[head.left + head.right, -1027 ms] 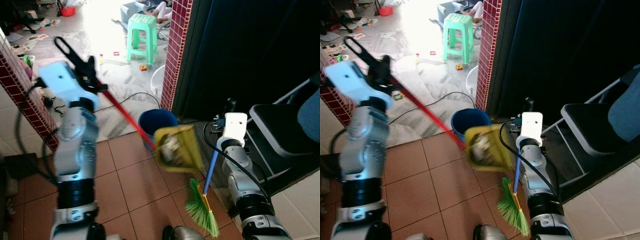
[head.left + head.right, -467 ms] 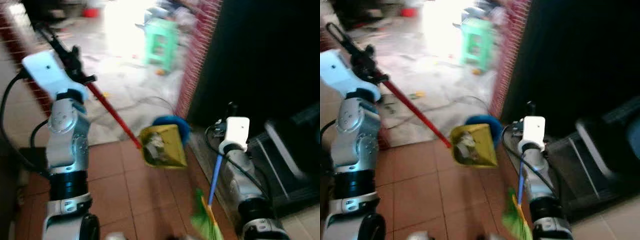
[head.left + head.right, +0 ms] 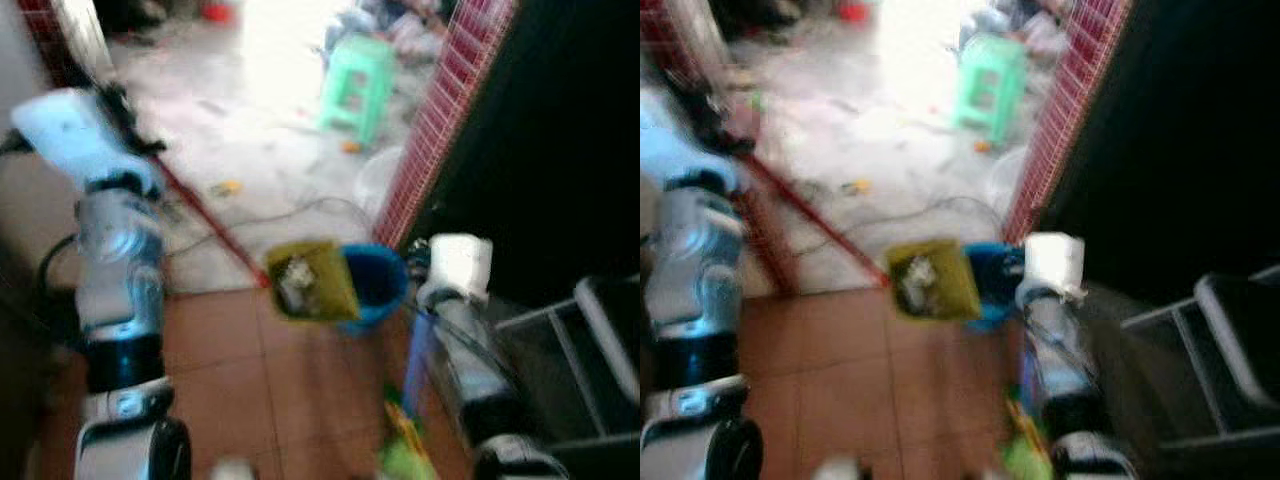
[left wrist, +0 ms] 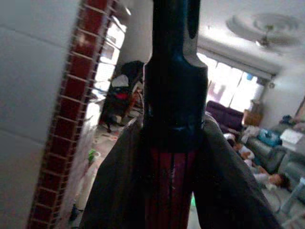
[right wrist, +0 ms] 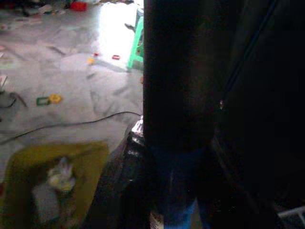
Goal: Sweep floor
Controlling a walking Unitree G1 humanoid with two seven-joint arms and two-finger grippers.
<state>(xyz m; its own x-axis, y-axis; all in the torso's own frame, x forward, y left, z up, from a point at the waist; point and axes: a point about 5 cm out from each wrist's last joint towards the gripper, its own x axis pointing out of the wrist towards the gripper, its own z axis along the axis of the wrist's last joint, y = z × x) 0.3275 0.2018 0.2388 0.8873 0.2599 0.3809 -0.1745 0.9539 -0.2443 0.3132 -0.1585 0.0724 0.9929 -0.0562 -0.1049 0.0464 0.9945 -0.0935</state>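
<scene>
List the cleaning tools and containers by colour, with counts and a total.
Yellow: 1, the dustpan, on a red handle held by the left gripper
Blue: 2, the bucket and the broom handle in the right gripper
Total: 3

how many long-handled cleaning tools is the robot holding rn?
2. A yellow dustpan on a red handle, held by the left gripper, its pan beside the blue bucket. A blue-handled broom with green bristles, held by the right gripper, hangs near the floor.
</scene>
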